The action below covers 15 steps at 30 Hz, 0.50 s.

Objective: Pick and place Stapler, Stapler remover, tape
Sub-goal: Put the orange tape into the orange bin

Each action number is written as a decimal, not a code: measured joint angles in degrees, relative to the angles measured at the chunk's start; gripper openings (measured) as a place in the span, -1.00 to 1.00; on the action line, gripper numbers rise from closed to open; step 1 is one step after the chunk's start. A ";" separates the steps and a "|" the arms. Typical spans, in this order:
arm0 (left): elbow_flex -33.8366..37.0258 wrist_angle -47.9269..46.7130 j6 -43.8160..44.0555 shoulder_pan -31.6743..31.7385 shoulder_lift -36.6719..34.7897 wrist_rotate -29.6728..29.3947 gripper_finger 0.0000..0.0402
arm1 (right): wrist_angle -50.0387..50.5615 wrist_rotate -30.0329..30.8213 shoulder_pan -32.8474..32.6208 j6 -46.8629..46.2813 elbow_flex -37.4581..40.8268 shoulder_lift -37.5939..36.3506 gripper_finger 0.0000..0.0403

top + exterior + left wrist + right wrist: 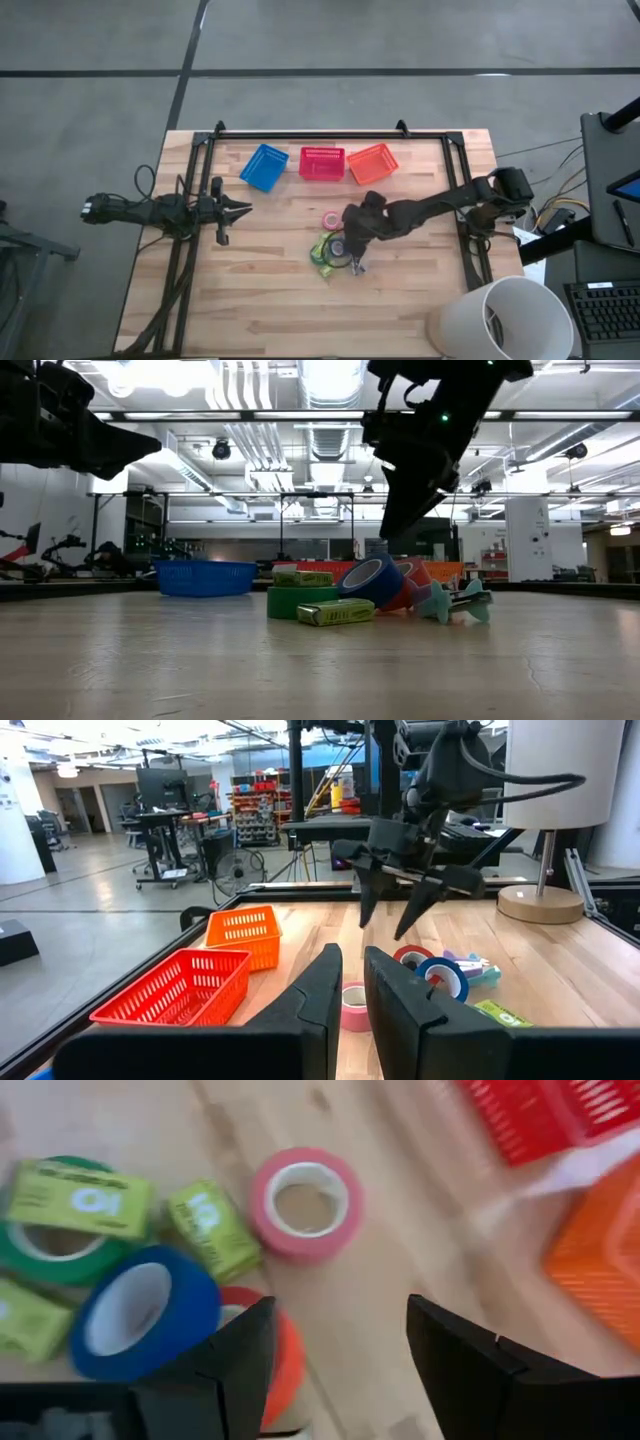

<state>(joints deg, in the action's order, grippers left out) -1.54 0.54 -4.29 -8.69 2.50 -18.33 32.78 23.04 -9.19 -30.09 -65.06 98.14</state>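
My right gripper (352, 243) hangs above the heap of supplies at the table's middle, fingers (468, 1370) spread wide with nothing between them; in the low view (400, 520) it sits clear of everything, just over the blue tape roll (372, 580). Taking that blue tape roll (145, 1312) as my landmark: it leans tilted on an orange-red roll (282, 1355) that touches it on the side toward the baskets. The pink tape roll (305, 1202) lies flat, apart from the blue one, also on the basket side, alone on bare wood (330, 218). The green tape roll (45, 1245) lies flat just beside the blue one, with a yellow-green box (78, 1198) resting across its top. A second yellow-green box (210, 1228) lies between the blue roll and the pink roll; a third (25, 1320) pokes in beside the green roll. In the low view a teal pronged piece (455, 603) lies just beside the blue roll on the side away from the green one; I cannot tell whether it is the staple remover. Beyond the pink roll, well apart from the blue roll, stand the blue basket (264, 166), red basket (321, 163) and orange basket (372, 163) in a row along the table's (260, 300) far edge. My left gripper (240, 209) waits well apart from the blue roll, fingers (318, 990) narrow, a slim gap between them, holding nothing.
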 joint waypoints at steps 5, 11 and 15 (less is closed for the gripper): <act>0.02 0.04 0.01 -0.01 0.01 0.02 -0.75 | -0.57 -1.97 0.27 -0.06 -1.24 0.22 0.07; 0.02 0.11 0.00 0.00 0.00 0.00 -0.75 | -0.06 -2.31 0.22 -2.13 -0.94 0.50 0.07; 0.02 0.11 0.02 0.00 0.01 0.00 -0.75 | -0.17 -2.47 0.20 -2.56 -0.89 2.25 0.07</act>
<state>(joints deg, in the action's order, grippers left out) -1.52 0.64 -4.27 -8.69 2.51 -18.32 32.61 20.57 -8.99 -32.64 -65.95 100.40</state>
